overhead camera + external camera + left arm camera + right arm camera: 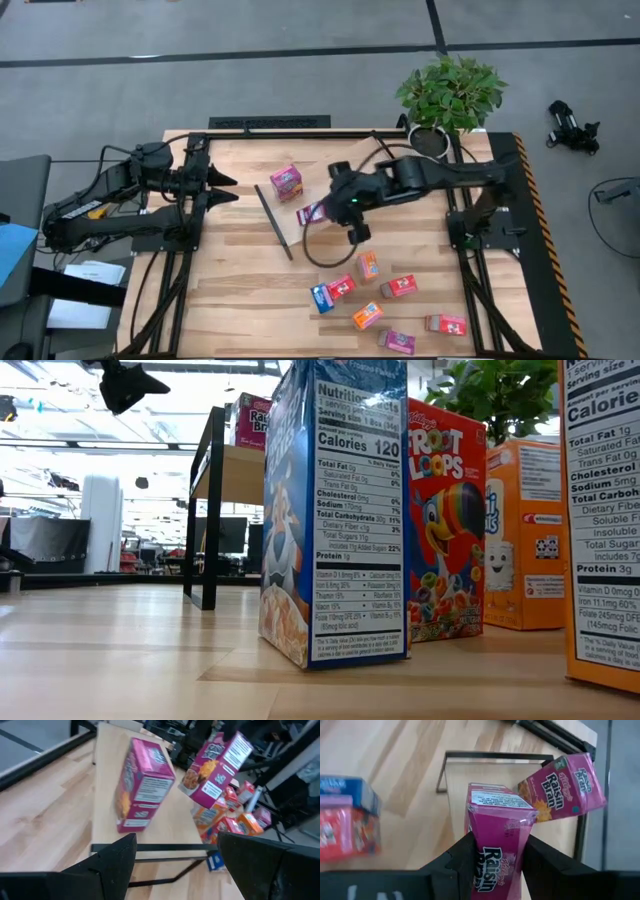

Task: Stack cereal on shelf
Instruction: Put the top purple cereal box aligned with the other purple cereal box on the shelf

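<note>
a black metal frame carries the shelf (290, 205). right gripper (328, 207) holds a pink cereal box (497, 835) above it by the narrow sides; light, stiff cardboard, easy to crush. left gripper (228, 187) waits wide open.

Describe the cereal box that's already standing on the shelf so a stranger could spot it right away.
Find the light-wood shelf in the middle of the table. One magenta Raisin Bran box stands on it alone. A matching box is clamped in the right gripper just beside it; the other boxes sit on the tabletop.
</note>
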`<state>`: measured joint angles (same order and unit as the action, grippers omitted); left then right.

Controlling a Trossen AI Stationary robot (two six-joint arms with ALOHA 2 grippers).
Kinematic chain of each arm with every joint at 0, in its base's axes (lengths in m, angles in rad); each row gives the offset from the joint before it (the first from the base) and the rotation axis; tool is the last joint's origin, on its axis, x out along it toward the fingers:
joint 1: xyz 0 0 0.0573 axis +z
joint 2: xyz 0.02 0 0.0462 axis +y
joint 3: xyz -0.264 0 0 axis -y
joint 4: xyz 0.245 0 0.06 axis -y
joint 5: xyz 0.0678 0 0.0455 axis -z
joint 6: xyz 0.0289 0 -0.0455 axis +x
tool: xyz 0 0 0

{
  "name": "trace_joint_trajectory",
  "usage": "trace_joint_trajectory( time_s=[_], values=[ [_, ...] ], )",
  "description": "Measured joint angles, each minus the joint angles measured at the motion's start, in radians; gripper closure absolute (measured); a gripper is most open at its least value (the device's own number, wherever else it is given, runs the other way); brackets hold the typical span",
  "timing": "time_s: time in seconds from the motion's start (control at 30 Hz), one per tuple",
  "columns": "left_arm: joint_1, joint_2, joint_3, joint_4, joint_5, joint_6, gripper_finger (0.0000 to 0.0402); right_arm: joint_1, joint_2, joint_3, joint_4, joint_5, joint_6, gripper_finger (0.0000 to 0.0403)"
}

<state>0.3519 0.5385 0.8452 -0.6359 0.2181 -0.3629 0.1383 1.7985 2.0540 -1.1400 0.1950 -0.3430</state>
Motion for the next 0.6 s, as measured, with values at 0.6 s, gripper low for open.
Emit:
trace_joint_trajectory(
  time_s=[0.6],
  values=[
    [0.0, 0.0, 0.0, -0.002, -0.024, 0.0, 0.0133, -0.041, 0.278, 0.291, -0.15, 0.07, -0.246, 0.0235]
  ],
)
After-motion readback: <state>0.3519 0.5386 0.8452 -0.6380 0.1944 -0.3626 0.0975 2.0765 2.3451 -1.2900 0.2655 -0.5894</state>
